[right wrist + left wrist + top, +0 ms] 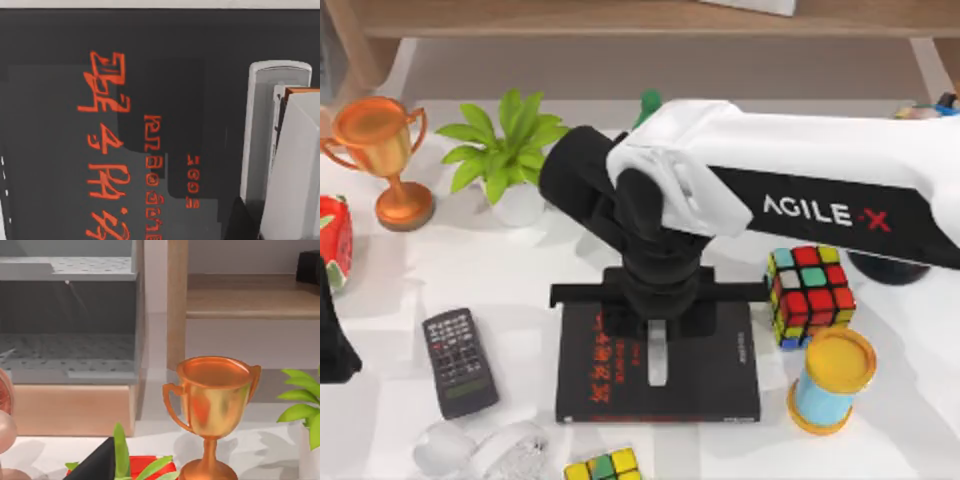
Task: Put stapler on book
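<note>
Black cover: the book [705, 385] lies flat on the white table [570, 260], matte, rectangular, with red characters, a broad level seat for the load.
Pale grey casing: the stapler [658, 362], long and slim, sits over the cover's middle, apparently resting on it; in the right wrist view [272, 150] it runs along the print.
Right gripper [658, 330]: directly above the stapler, positioned for delivery; whether it clasps or has let go, I cannot tell.
Left arm: parked at the table's left edge.
Judgement: placement looks nearly complete.
</note>
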